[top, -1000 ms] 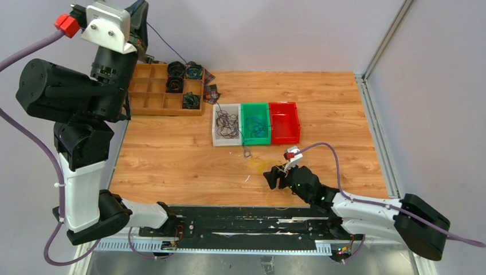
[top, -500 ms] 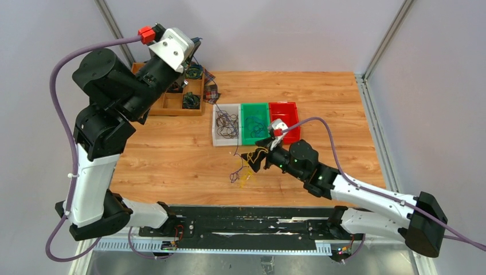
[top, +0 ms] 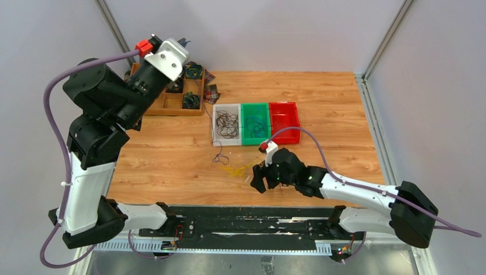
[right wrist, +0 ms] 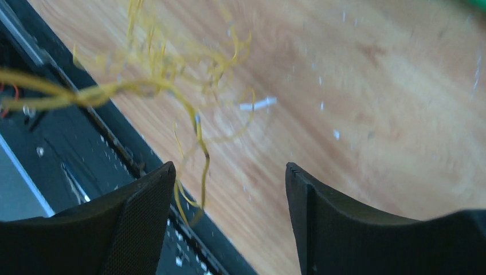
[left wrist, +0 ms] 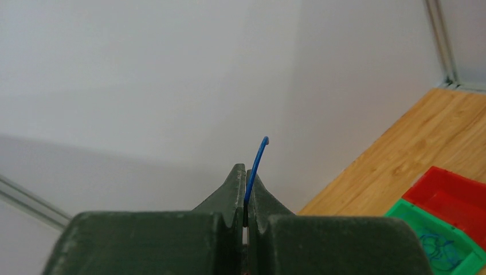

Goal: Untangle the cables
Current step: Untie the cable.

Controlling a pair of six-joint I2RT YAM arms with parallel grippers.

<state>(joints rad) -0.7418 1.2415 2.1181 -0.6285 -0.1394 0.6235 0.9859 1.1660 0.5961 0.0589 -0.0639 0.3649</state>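
Currently the left gripper (left wrist: 246,175) is pressed tight on a thin blue wire (left wrist: 256,163), high over the far-left corner of the wooden table (top: 172,160), with only a short stub poking past the fingertips. In the top view a fine strand drops from it past the white plastic bin (top: 227,105) to a small dark loop (top: 218,158) mid-table. The loop lies just beside the loose yellow-orange wire tangle (top: 234,169), toward the near edge. The right gripper (right wrist: 229,172) is spread wide with nothing clamped. Yellow strands hang across its gap, but the wrist view is blurred, so I can't tell if any touch the pads. Risks as I see them: (1) nothing anchors the yellow bundle, so more lift on the left likely drags the whole clump or cinches the knot instead of freeing blue; (2) with so short a stub, blue can slip out of the pinch under tension; (3) the strand could catch the bin rim and shift the bin; (4) yellow strands sit close to the black base rail (right wrist: 63,143) at the near edge and could snag there; (5) closing the right may miss wires this thin.
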